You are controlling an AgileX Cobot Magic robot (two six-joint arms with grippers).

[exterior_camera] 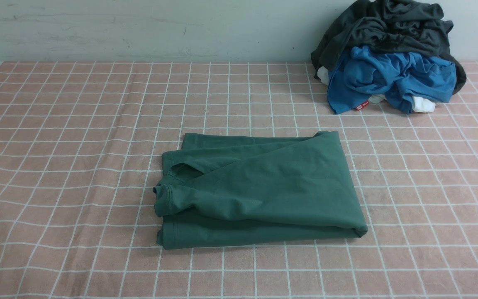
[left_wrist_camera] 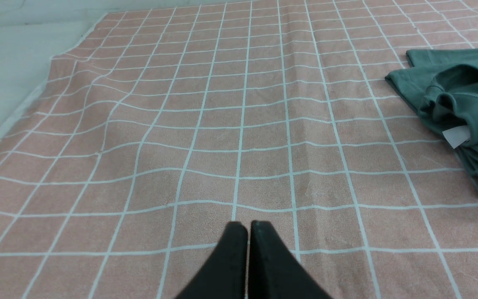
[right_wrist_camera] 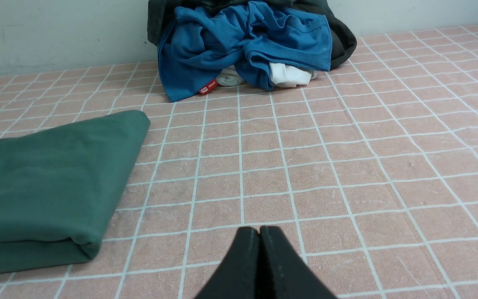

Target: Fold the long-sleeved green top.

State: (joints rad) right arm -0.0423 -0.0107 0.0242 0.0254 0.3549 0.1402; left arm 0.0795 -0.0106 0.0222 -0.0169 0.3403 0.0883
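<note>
Wrist views: left pincer [left_wrist_camera: 247, 226] and right pincer [right_wrist_camera: 259, 230] closed, empty.

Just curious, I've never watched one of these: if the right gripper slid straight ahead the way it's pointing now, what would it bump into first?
Probably the crumpled bright blue garment in the pile by the wall. The shut right gripper points along bare pink checked tablecloth; the folded dark green long-sleeved top lies off to one side. Depth is uncertain.

Each gripper, the left gripper [left_wrist_camera: 247, 226] and right gripper [right_wrist_camera: 259, 230], has matte black, smooth fingers tapering to blunt tips.
</note>
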